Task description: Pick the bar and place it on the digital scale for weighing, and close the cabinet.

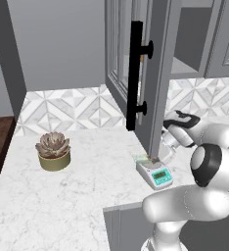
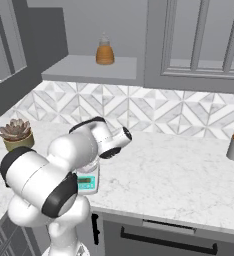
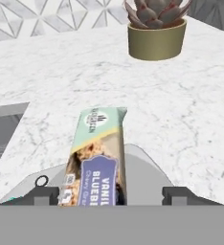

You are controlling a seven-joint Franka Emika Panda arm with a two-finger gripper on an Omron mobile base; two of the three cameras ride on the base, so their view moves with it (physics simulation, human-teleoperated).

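So we've got the bar lying on the digital scale, one end poking past the plate toward the succulent pot. Our gripper hovers right over it, tips spread to either side, not touching. Arm's folded low over the scale. From the left, the cabinet door hangs open above it; the right shows an orange bottle shelved.

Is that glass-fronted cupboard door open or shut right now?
Open. The cabinet door swings out over the counter, edge-on in the left base view, and the shelf inside is exposed with an orange-brown bottle on it.
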